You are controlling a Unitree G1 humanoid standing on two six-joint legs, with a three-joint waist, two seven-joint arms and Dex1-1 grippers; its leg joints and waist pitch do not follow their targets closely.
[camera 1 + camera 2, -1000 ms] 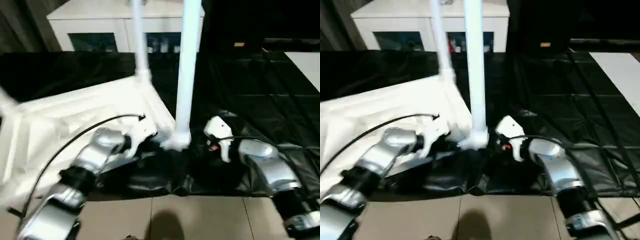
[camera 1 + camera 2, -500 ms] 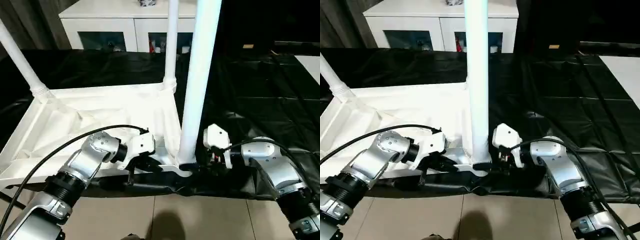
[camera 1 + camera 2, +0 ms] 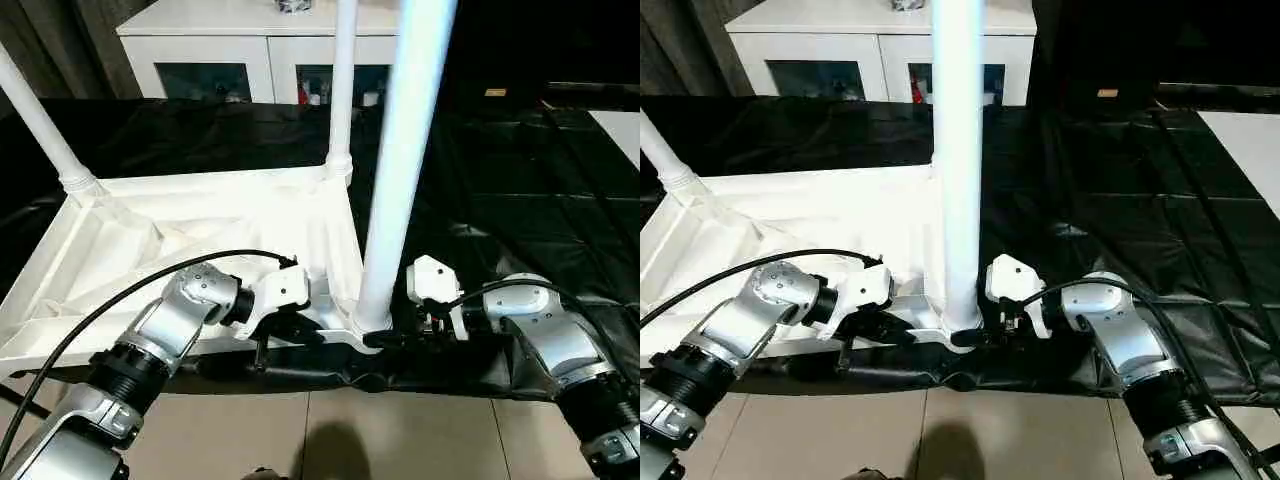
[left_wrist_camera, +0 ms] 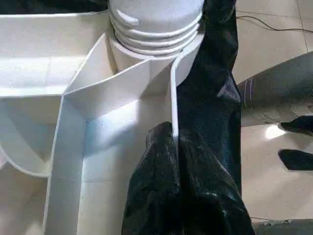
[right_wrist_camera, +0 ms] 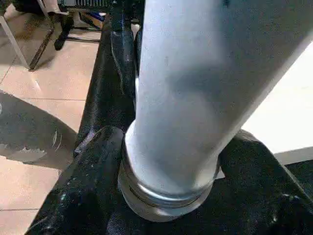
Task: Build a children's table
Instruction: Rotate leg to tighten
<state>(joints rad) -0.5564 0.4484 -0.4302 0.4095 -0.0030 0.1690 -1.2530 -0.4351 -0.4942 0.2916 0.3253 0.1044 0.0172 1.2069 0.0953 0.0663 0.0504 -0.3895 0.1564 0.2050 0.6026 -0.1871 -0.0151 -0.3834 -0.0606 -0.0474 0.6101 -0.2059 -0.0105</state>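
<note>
- We see the table top (image 3: 200, 235) lying upside down on the black-covered table (image 3: 540, 180), with its ribbed side up; it sits on the left part, and its near right corner is right in front of us.
- Three legs show in the head views; one far left (image 3: 40, 125), one far right (image 3: 343, 90), and the near leg (image 3: 400, 170) standing in the near right corner socket (image 3: 368, 322).
- The near leg's long way is up and down, and it leans a tiny bit to the right.
- Our left gripper (image 3: 285, 335) is pressed together on the near rim of the table top (image 4: 172, 117), just left of the socket; it is pinching that thin white wall.
- Our right gripper (image 5: 168, 161) is on the right of the leg; its two black fingers (image 5: 85, 166) are spread, one on each side of the leg's foot.
- We cannot quite tell if those fingers touch the leg yet; they look very close.
- The next move hangs on this; the leg sits between the right fingers, so the right arm is the one to squeeze and turn or push it, while the left holds the top.
</note>
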